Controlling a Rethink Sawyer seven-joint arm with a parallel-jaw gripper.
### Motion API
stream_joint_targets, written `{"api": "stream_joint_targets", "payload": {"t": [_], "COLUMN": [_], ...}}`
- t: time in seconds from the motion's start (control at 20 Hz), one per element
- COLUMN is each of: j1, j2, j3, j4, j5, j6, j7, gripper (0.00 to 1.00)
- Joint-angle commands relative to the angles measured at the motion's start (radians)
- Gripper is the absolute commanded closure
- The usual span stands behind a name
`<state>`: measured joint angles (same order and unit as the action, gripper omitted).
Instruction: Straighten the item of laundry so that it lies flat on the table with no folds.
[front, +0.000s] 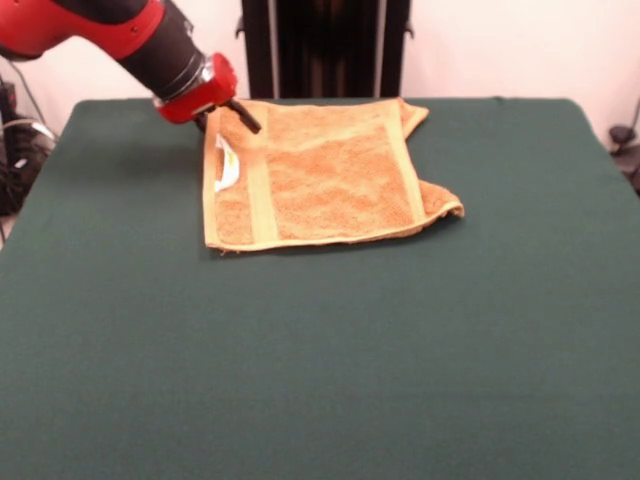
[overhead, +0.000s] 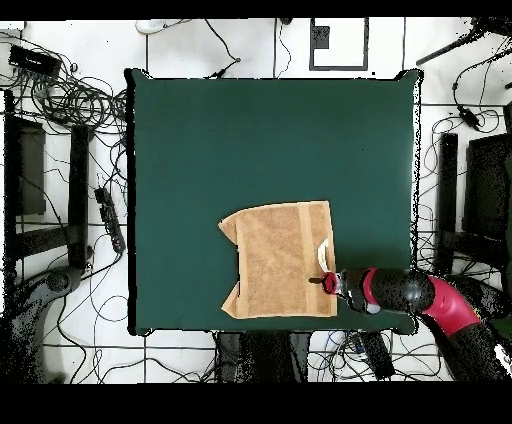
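**Front view: towel, table, arm**

Large rectangular table covered in dark green felt-like cloth (front: 320, 350). Small orange-tan terry towel (front: 330, 175), lying toward the far side; two paler smooth woven bands run across it, one near each side edge. Small white label (front: 226, 165) beside the picture-left band. Right side uneven, with corners folded over. Red and black robot arm (front: 120, 35) entering from upper left; its gripper (front: 232, 113) at the towel's far left corner, finger state unclear.
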<state>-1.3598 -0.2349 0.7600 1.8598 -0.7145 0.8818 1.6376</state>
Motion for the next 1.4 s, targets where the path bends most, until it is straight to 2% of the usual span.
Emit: {"api": "stream_joint_targets", "payload": {"t": [0.05,0.3,0.55,0.75,0.95,1.15,1.4], "j1": [0.052,0.083,0.159,0.209,0.261,0.297,0.351], "j2": [0.007,-0.069,-0.249,-0.367,-0.45,-0.485,-0.5], "j3": [0.019,0.025,0.068,0.096,0.096,0.08,0.024], "j4": [-0.173,-0.108,-0.016,0.007,0.006,0.002,-0.01], "j5": [-0.132,-0.15,-0.177,-0.213,-0.239,-0.209,-0.071], "j6": [-0.082,-0.111,-0.107,-0.098,-0.067,-0.036,0.046], "j7": [-0.27,-0.193,-0.143,-0.177,-0.22,-0.195,-0.044], "gripper": [0.0,0.0,0.0,0.0,0.0,0.0,0.0]}}
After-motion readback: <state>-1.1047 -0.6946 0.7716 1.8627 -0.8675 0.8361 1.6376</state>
